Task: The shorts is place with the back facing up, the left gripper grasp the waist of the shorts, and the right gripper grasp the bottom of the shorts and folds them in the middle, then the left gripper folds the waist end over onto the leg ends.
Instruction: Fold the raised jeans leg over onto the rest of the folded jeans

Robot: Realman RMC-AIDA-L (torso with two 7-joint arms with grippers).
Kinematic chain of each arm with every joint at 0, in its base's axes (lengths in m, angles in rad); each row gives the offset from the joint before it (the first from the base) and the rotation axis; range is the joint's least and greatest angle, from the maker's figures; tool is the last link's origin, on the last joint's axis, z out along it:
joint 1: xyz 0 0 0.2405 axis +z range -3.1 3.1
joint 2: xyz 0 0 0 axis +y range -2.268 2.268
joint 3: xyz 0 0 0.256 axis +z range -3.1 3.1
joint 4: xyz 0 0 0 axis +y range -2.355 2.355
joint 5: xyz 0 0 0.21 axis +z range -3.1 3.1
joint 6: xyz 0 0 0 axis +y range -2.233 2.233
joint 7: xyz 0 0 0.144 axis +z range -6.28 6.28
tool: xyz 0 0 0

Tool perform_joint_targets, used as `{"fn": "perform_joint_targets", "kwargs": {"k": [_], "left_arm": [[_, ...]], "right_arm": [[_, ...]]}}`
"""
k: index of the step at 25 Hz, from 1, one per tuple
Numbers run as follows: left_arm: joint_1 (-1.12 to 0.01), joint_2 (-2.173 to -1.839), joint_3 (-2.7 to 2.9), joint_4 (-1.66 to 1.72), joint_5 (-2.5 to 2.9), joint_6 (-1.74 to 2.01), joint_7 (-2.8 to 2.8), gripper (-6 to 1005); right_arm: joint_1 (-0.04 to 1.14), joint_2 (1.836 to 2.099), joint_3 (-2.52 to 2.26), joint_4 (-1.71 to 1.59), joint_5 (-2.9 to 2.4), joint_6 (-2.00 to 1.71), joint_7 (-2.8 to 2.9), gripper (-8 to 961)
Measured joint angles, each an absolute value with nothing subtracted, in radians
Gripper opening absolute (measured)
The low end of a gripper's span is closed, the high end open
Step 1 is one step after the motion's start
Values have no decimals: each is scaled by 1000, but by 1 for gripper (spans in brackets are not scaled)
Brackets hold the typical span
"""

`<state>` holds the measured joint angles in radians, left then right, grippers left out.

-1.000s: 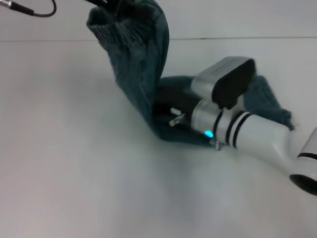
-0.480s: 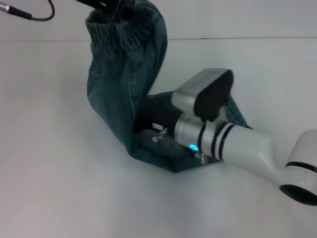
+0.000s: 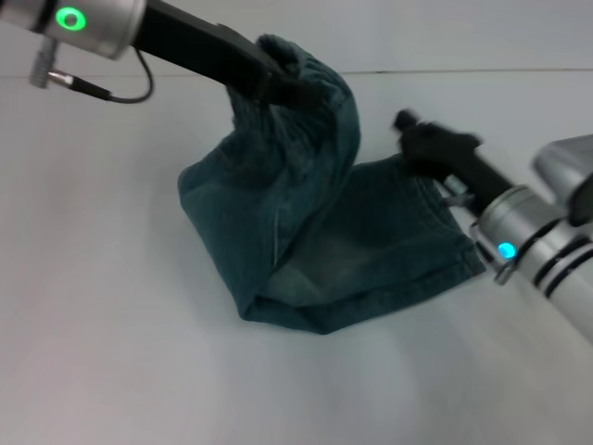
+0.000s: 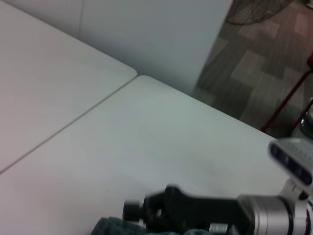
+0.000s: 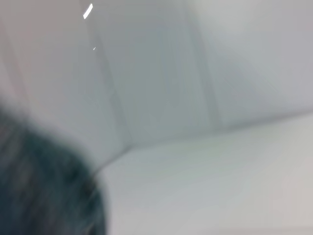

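The shorts [image 3: 315,241] lie on the white worktop [image 3: 120,352], doubled over, with the rounded fold nearest the robot and the flat lower layer spread out toward the right. That lower layer ends in a stitched edge, the leg ends [image 3: 459,236], which rest on the worktop just beside the right arm. The right end effector [image 3: 408,125] hangs near that edge, clear of the denim and a little above it; whether its fingers are parted or closed I cannot tell. Farther back, the upper layer of the shorts rises off the worktop in a hump, lifted by the waist [image 3: 310,79]. The left end effector [image 3: 283,88] is clenched on the waist, holding it up in the air above the middle of the garment, the black arm reaching in from the left. In the left wrist view the right end effector [image 4: 134,211] shows beyond a scrap of denim.
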<state>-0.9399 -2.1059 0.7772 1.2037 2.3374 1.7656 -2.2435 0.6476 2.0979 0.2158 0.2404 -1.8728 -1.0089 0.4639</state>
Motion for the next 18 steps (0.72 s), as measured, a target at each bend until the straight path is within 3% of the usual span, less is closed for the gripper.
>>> {"fn": "perform_joint_targets", "kwargs": {"k": [7, 17, 18], "left_arm": [[-946, -2158, 876, 1119, 2328, 1628, -2208, 96], [-997, -2165, 1018, 867, 2293, 1390, -2212, 113], [-997, -2165, 1030, 858, 2293, 1375, -2212, 155]], "right_arm": [[575, 2092, 424, 166, -1847, -1215, 507, 14], [568, 2092, 445, 85, -1778, -1256, 626, 18], [567, 2092, 443, 85, -1778, -1255, 626, 18]]}}
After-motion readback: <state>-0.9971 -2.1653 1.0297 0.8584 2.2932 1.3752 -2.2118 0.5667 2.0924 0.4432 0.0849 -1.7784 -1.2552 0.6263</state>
